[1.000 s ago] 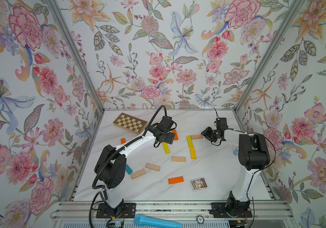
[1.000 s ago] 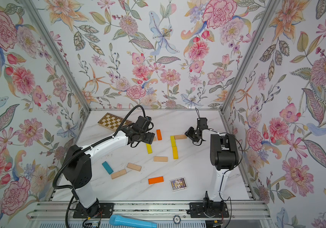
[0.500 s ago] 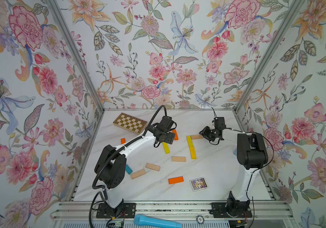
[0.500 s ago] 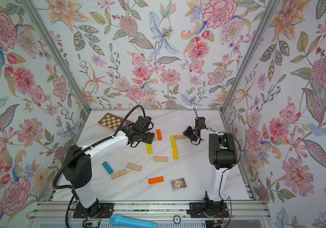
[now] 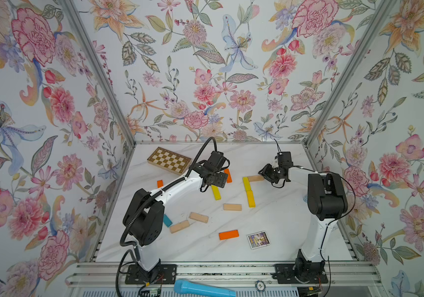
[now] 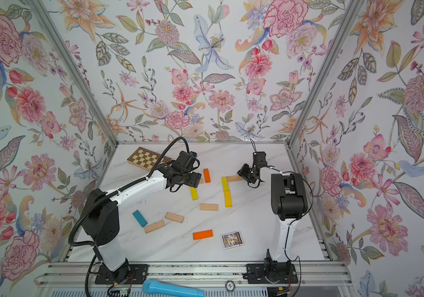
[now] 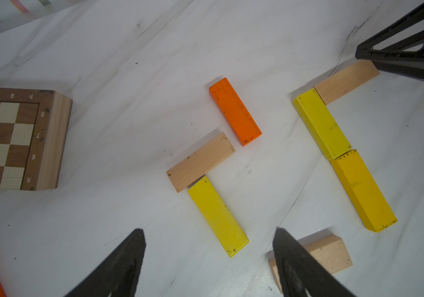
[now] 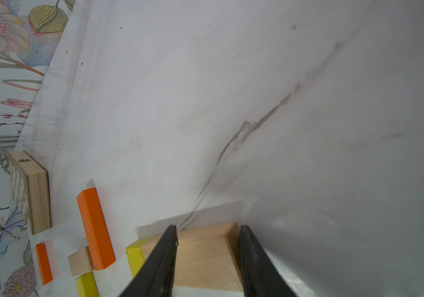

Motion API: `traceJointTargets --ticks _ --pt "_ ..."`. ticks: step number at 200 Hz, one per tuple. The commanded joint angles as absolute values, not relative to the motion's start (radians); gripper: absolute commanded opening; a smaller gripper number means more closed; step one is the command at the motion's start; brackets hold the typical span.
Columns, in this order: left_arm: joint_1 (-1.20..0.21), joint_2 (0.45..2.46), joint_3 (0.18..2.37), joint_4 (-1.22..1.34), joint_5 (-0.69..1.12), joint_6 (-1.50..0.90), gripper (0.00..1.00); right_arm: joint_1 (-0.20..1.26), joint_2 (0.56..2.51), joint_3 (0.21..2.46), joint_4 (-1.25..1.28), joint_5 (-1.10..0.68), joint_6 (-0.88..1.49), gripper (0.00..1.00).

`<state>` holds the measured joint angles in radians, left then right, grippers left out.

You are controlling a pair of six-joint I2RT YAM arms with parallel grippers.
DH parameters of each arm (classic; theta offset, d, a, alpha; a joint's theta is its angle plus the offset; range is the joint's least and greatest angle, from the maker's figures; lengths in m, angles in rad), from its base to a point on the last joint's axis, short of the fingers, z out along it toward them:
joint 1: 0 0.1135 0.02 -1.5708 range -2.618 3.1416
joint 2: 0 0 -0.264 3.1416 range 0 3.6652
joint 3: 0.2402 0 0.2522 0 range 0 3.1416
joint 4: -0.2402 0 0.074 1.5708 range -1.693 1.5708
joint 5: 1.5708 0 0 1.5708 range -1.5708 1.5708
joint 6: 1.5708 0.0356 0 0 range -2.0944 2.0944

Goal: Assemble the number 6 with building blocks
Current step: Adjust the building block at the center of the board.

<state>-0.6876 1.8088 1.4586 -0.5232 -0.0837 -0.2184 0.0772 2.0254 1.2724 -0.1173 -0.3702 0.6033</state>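
Note:
Two yellow building blocks point(image 5: 246, 183) point(image 5: 250, 198) lie end to end in a line. A beige block point(image 5: 255, 178) lies crosswise at their far end. My right gripper point(image 5: 266, 174) is part open at that beige block point(image 8: 203, 257). My left gripper point(image 7: 208, 229) hangs open well above the table, near the end of a third yellow block point(image 7: 217, 216) that touches a beige block point(image 7: 200, 162). An orange block point(image 7: 234, 111) lies beside them. No number 6 shape shows.
Loose blocks lie nearer the front: beige ones point(image 5: 232, 207) point(image 5: 199, 217) point(image 5: 179, 226), a teal one point(image 5: 167, 220), an orange one point(image 5: 228, 234), and a small orange piece point(image 5: 160, 183) at the left. A chequered board point(image 5: 169, 160) sits back left, a picture card point(image 5: 258, 240) front right.
My right gripper has shifted slightly to the left, still at the beige block. The left arm has not moved.

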Motion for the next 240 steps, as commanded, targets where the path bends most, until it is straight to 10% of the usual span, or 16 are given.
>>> traceJointTargets --ticks 1,240 --pt "-0.696 1.823 1.474 -0.532 -0.095 -0.213 0.82 0.085 2.054 1.299 -0.14 -0.364 0.599 0.42" --pt "-0.659 1.515 1.195 -0.546 -0.144 -0.313 0.84 0.452 1.501 0.88 -0.329 0.023 0.495 0.47"
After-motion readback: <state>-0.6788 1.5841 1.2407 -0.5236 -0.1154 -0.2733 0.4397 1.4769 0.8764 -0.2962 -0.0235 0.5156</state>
